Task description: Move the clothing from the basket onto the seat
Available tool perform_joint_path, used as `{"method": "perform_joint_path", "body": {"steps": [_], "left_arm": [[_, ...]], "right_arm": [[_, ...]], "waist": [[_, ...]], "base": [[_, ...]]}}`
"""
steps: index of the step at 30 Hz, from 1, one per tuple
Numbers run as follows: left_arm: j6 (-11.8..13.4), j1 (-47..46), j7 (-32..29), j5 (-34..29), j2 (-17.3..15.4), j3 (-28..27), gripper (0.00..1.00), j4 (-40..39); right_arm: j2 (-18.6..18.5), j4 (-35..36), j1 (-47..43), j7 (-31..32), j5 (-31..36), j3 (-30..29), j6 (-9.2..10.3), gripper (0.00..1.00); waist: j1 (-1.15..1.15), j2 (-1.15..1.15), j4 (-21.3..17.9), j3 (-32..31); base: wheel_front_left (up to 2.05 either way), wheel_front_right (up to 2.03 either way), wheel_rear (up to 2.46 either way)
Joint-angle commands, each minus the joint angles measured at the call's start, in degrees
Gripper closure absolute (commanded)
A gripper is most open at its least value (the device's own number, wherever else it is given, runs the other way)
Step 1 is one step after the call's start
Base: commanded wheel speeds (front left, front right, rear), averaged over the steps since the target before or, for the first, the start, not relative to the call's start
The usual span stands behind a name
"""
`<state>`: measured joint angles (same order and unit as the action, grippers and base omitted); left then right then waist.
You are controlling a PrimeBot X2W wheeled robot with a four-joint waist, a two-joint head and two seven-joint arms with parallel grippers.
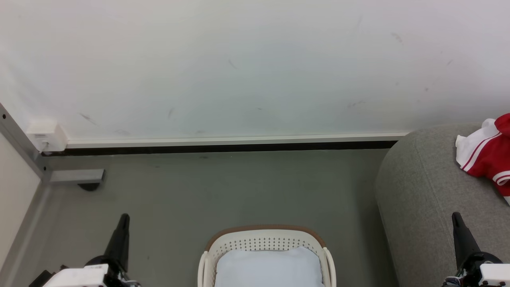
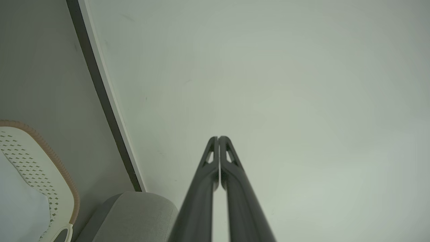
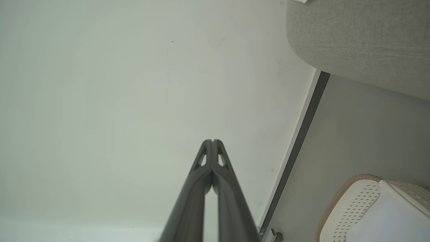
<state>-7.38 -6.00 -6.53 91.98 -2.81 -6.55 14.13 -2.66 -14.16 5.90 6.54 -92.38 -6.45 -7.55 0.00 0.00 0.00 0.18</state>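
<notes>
On the sofa [image 1: 418, 187], at the right of the head view, a red jersey [image 1: 488, 155] lies crumpled just past the rounded arm and is cut off by the picture's edge. It shows a white sleeve panel with red stripes, a red body and white-striped trim. The fabric looks thin and limp and sits in loose folds. No lettering can be read.

The basket [image 1: 265, 229] stands on the floor [image 1: 239, 191] between the two arms and near the sofa. Its visible part holds a pale cloth [image 1: 269, 267] lying flat, with no red on top. The near half is out of frame, so the contents there cannot be confirmed.

The left end effector [image 1: 124, 217] and the right end effector [image 1: 456, 216] stand either side of the basket and apart from it. Both have fingers pressed together and carry nothing, as both wrist views confirm.

Assessment: one garment is delivered, and the transfer stands between picks or complete. The next move calls for checking the basket's hidden part. If any red garment is found, it calls for parting the fingers, descending inside the rim, and pinching that garment alone while leaving the pale cloth.
</notes>
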Motion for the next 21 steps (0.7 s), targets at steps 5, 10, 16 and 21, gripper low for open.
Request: {"method": "perform_joint_path", "body": {"steps": [5, 10, 16, 21], "left_arm": [[-0.2, -0.5, -0.2, 0.8, -0.1, -0.1, 1.00, -0.2], [-0.2, -0.5, -0.2, 0.8, -0.1, -0.1, 1.00, -0.2], [-0.2, -0.5, -0.2, 0.8, -0.1, -0.1, 1.00, -0.2], [-0.2, -0.5, -0.2, 0.8, -0.1, -0.1, 1.00, -0.2]], "right_arm": [[-0.4, 0.3, 0.7, 0.2, -0.1, -0.2, 0.12, 1.00], [-0.4, 0.3, 0.7, 0.2, -0.1, -0.2, 0.12, 1.00], [-0.4, 0.3, 0.7, 0.2, -0.1, -0.2, 0.12, 1.00], [-0.4, 0.3, 0.7, 0.2, -0.1, -0.2, 0.12, 1.00]], "waist": [[0.00, 0.00, 0.0, 0.0], [0.00, 0.00, 0.0, 0.0], [0.00, 0.00, 0.0, 0.0], [0.00, 0.00, 0.0, 0.0]], "base": [[0.00, 0.00, 0.00], [0.00, 0.00, 0.00], [0.00, 0.00, 0.00], [0.00, 0.00, 0.00]]}}
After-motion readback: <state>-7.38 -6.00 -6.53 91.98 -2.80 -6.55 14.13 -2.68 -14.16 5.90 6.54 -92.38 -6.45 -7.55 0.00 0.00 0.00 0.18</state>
